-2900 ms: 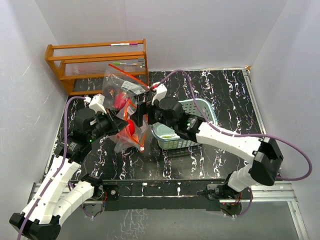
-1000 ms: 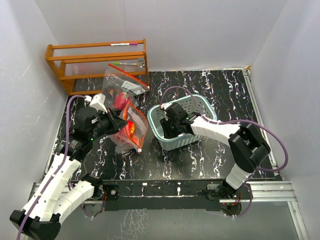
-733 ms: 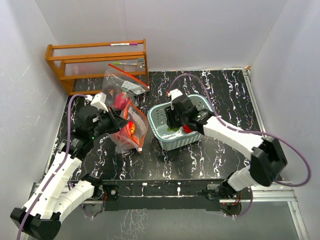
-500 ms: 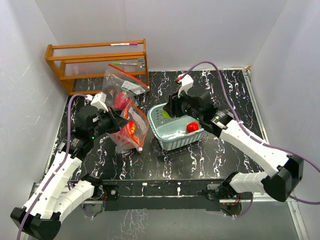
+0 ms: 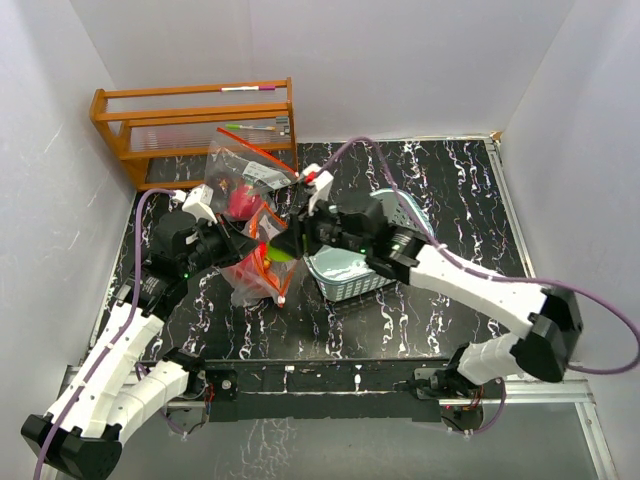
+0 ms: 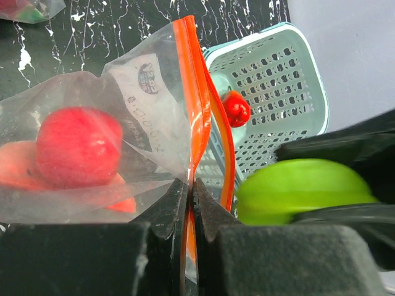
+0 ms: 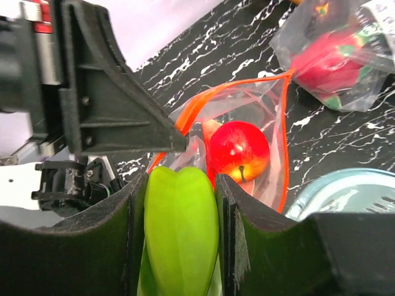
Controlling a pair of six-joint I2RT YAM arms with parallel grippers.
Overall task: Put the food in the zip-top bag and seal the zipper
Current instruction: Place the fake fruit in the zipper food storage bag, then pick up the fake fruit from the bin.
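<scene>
- The right gripper (image 7: 179, 185) is pressed in on an oblong glossy green toy fruit (image 7: 179, 240); one black finger bears on each long side, and the fruit fills the gap between them.
- In the top view this green piece (image 5: 281, 254) hangs between the clear wrinkled plastic zip-top bag (image 5: 258, 272) and the pale teal lattice plastic basket (image 5: 352, 272), just beside the bag's mouth.
- In the left wrist view the green piece (image 6: 302, 191) lies on the basket side of the red-orange zipper strip (image 6: 192, 105), outside the bag. Whether it touches the strip cannot be told.
- The left gripper (image 6: 189, 185) is pinched hard on the near lip of the zipper strip, with only the strip between its fingers. It holds that lip upright.
- The bag's mouth stands parted: the far lip bows away from the held one, leaving a narrow opening that faces the right gripper.
- A round red toy apple (image 7: 237, 150) lies inside the bag, past the opening, next to some orange-red shapes that are too blurred to name.
- A small red toy fruit (image 6: 236, 108) sits in the basket.
- A second clear plastic bag (image 5: 240, 178), holding red pieces, lies on the black marbled table (image 5: 450, 190) between the first bag and a wooden rack (image 5: 195, 125).
</scene>
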